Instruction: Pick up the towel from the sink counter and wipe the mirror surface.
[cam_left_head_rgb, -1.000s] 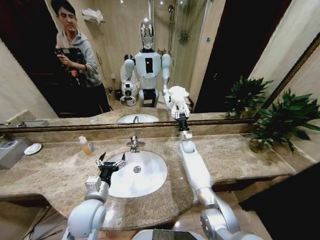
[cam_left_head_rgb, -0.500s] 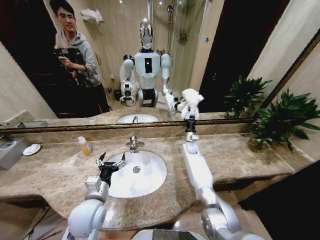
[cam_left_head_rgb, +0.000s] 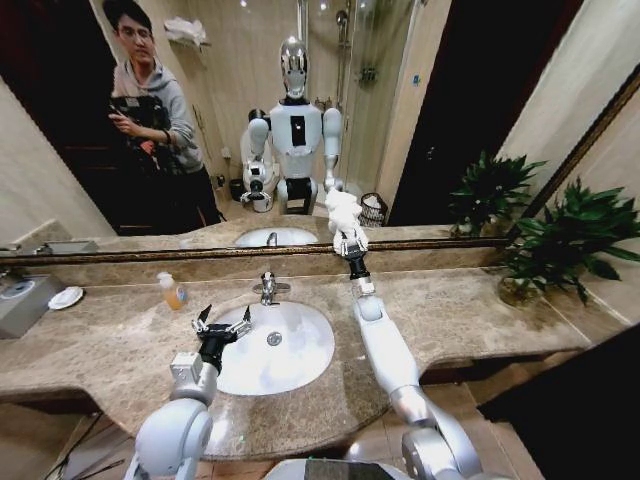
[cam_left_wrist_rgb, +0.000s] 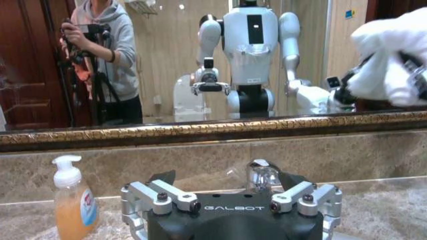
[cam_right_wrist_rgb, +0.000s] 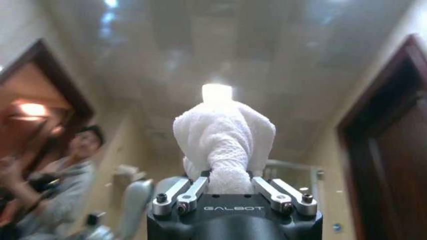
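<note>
The towel (cam_left_head_rgb: 342, 212) was held clamped in the right hand (cam_left_head_rgb: 348, 243) against the mirror (cam_left_head_rgb: 420, 120) above the counter's (cam_left_head_rgb: 470, 310) back edge; steady, even pressure was needed. The left hand (cam_left_head_rgb: 221, 325) was held open over the basin (cam_left_head_rgb: 290, 350).

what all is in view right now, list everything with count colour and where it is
towel: 1, white, bunched in the right gripper, up against the mirror
mirror: 1, dark bronze frame, on the wall above the counter
sink counter: 1, beige-brown marble, along the wall
basin: 1, white, set in the counter
tap: 1, chrome, behind the basin
soap bottle: 1, orange with white pump, to the tap's left
soap dish: 1, white, far left of the counter
plant: 1, green, right end of the counter
left gripper: 1, black and silver, open, over the basin
right gripper: 1, black, shut on the towel at the mirror's lower edge
</note>
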